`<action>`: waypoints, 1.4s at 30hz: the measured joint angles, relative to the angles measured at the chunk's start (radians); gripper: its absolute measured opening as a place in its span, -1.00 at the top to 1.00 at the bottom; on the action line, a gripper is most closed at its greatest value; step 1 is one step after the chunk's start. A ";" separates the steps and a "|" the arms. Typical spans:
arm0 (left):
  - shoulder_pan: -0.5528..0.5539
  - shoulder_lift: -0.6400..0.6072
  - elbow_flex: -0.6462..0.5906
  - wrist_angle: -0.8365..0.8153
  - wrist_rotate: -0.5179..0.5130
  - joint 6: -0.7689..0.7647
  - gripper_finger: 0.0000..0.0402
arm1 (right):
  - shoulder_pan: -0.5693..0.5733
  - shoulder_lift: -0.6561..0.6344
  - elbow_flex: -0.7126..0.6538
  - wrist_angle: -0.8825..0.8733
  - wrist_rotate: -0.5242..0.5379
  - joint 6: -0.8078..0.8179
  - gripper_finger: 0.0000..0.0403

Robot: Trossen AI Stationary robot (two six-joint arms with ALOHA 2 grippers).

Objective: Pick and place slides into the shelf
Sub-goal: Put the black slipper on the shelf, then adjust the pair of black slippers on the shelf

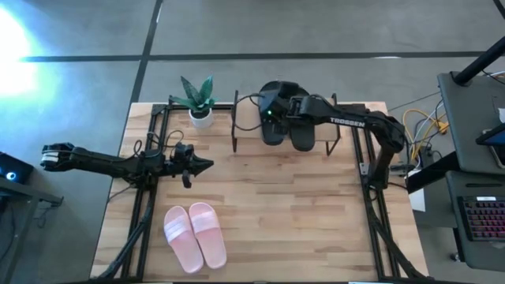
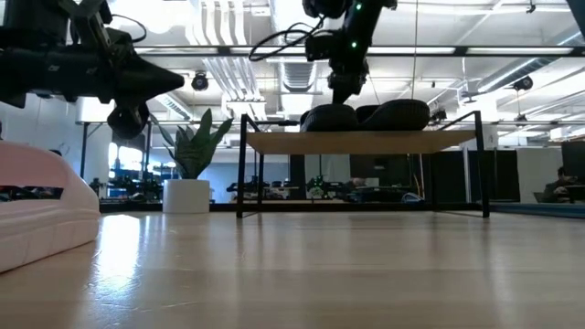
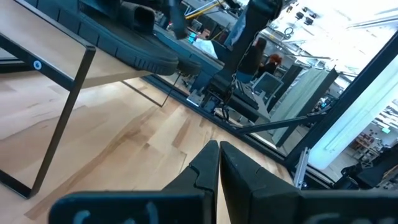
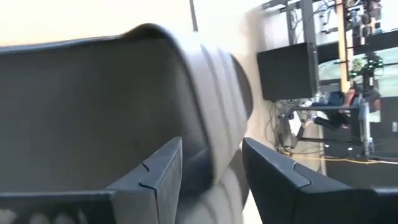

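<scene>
On shelf [image 1: 245, 118], black ribbed-strap slides [image 1: 286, 117]

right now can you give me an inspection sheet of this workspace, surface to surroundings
surface: light wooden table, bare at the middle.
job's things: both black slides lie side by side on the shelf; pink slides lie paired at the table's near left.
clutter: potted plant left of the shelf.
grippers: right claw open, its fingers astride a black slide's strap on the shelf; left claw shut, held over the table's left side, empty.
cables: yellow and white cables off the table's right edge.
surroundings: desk with a keyboard at right; monitors beyond the table.
</scene>
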 joint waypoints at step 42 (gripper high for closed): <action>0.627 0.849 1.178 -0.695 0.549 0.157 1.00 | -0.414 -0.320 -0.045 -0.603 -0.394 0.838 0.95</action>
